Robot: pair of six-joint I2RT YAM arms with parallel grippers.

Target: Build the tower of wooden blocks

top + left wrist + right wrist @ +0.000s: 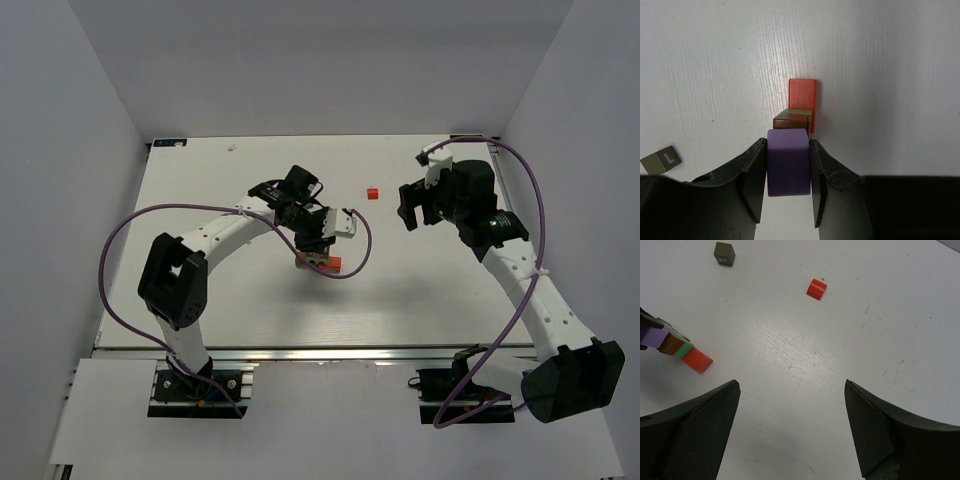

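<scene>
Top external: white table [450, 290], grey walls [320, 60]; left gripper [787, 143] clamps lilac block [787, 162], right gripper [791, 386] wide.

White table [420, 300], pale grey walls [320, 60] around it, metal rail [330, 357] at near edge

I could read only one mark: a white letter "L", painted on one face of a dark cube [661, 160]. It lay on the table [715, 60] at about eight o'clock in my left wrist view, with the letter tilted slightly. From my right wrist, a cube of the same dark colour [724, 253] sat at eleven o'clock, too small for me to make out any letter. In the top view, a pale strip [170, 142] at the table's far left corner, about eleven o'clock, was too small to read.
</scene>
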